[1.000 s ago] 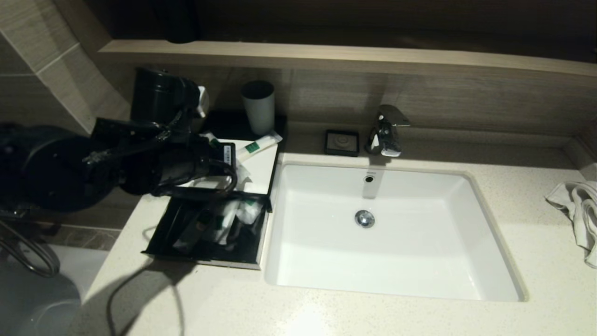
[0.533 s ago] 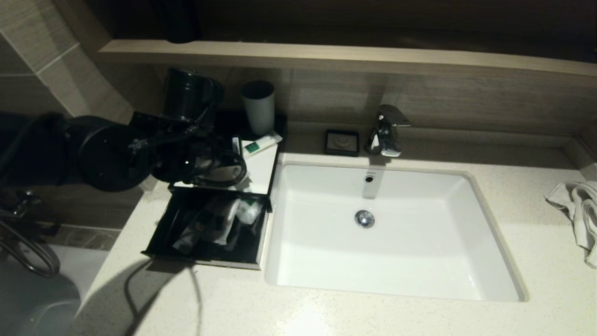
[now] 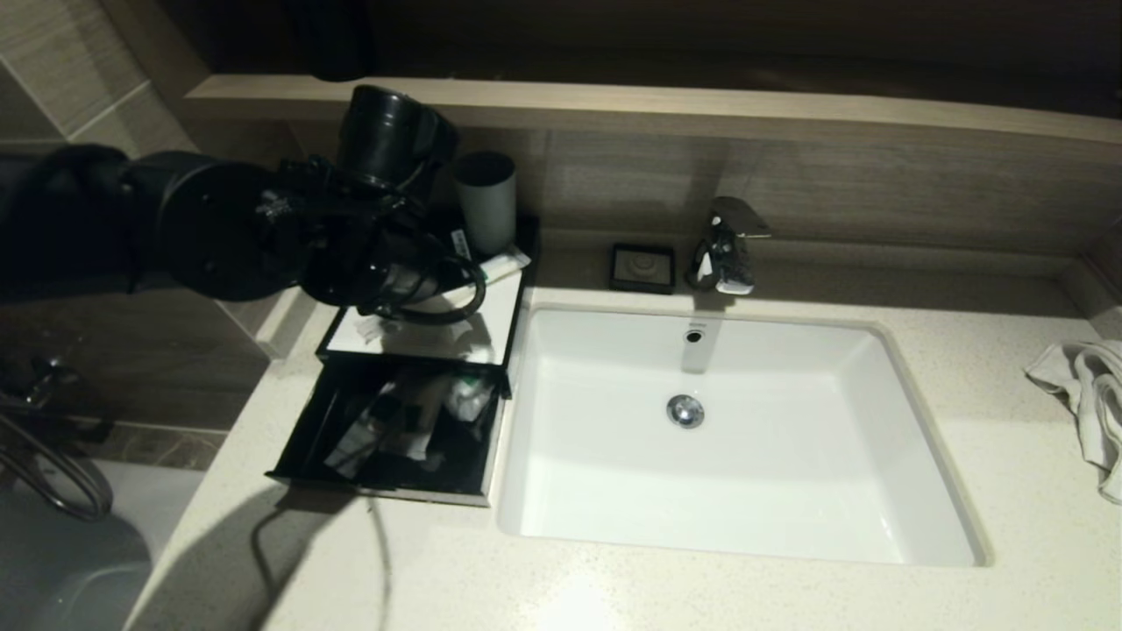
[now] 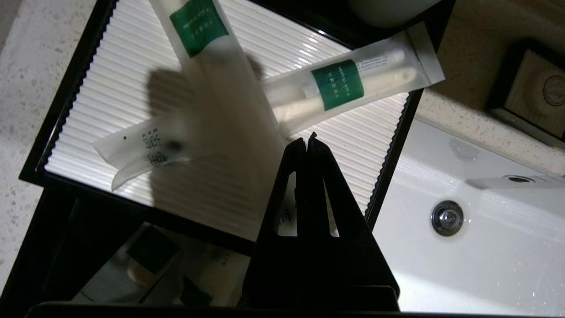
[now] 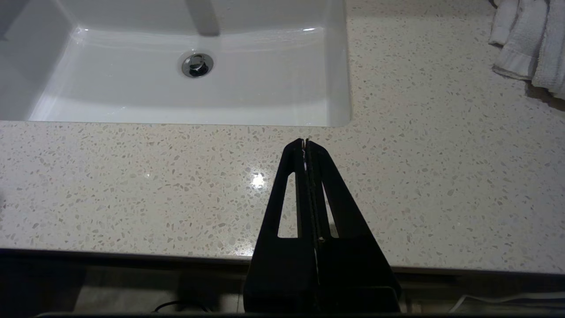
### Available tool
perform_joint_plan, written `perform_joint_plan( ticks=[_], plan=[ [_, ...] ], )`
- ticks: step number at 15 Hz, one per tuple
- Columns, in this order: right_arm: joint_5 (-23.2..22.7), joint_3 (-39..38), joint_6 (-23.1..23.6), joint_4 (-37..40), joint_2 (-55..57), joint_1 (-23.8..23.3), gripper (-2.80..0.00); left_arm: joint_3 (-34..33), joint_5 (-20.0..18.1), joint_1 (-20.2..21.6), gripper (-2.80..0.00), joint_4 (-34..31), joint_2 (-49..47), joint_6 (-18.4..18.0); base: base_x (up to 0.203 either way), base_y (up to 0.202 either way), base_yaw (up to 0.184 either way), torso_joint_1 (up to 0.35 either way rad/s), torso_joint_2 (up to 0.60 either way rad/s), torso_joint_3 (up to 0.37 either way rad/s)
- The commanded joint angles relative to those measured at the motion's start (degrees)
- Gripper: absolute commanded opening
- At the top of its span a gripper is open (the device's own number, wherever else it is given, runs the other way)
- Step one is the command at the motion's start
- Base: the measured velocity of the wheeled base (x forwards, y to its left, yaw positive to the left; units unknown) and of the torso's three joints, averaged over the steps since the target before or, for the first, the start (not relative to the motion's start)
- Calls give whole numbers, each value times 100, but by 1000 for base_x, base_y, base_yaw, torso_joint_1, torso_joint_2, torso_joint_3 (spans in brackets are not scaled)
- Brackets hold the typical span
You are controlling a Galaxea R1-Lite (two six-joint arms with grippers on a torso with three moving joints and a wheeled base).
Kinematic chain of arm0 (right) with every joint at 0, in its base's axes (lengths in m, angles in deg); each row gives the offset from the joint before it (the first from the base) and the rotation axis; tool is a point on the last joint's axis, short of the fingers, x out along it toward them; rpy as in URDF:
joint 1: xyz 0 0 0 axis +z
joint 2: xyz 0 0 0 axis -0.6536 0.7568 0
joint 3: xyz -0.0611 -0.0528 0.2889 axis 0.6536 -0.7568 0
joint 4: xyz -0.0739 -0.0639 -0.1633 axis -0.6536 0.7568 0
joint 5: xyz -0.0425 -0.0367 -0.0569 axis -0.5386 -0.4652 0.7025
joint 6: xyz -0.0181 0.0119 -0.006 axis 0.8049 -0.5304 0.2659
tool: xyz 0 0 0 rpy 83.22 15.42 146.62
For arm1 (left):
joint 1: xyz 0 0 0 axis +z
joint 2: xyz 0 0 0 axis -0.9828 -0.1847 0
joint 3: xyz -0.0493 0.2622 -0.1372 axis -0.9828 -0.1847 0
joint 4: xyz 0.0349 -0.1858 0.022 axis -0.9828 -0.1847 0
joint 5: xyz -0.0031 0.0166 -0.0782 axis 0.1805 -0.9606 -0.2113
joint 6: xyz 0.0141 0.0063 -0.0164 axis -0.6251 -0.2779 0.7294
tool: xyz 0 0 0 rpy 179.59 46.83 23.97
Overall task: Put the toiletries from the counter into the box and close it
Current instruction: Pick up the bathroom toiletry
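Note:
The black box [image 3: 495,326] stands left of the basin, its drawer [image 3: 302,443] pulled open with several packets [image 3: 421,412] inside. My left gripper [image 4: 306,140] hovers shut above the box's ribbed white top [image 4: 110,88]. A long green-labelled packet [image 4: 220,88] slants up from it clear of the top, its lower end hidden behind the fingers. Another long packet [image 4: 353,84] lies on the top near the cup, and a short pouch [image 4: 132,152] lies nearer the drawer. My right gripper [image 5: 305,141] is shut and empty over the counter's [image 5: 132,176] front edge.
A grey-white cup [image 3: 485,206] stands at the box's back edge, close to my left wrist. The white basin [image 3: 727,456] lies to the right, with a tap [image 3: 726,245] and a small black soap dish [image 3: 642,267] behind it. A white towel [image 3: 1091,394] sits far right.
My left arm has shifted a little and turned, still over the box top. The right arm has not moved.

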Motion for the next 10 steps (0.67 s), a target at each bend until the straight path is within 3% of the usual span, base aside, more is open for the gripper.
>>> perform_joint_plan(
  ticks=[1, 4, 5, 10],
  plan=[
    [2, 0, 0, 1, 9, 0, -280, 162, 301, -113, -280, -106, -217, 189, 0, 0, 0, 0, 0, 0],
    [2, 0, 0, 1, 8, 0, -280, 214, 483, -278, -280, -120, -295, 308, 0, 0, 0, 0, 0, 0],
    [2, 0, 0, -4, 6, 0, -280, 285, 519, -298, 0, -148, -300, 362, 0, 0, 0, 0, 0, 0],
    [2, 0, 0, -4, 4, 0, -280, 375, 526, -308, 0, -543, -305, 717, 0, 0, 0, 0, 0, 0]
  ],
)
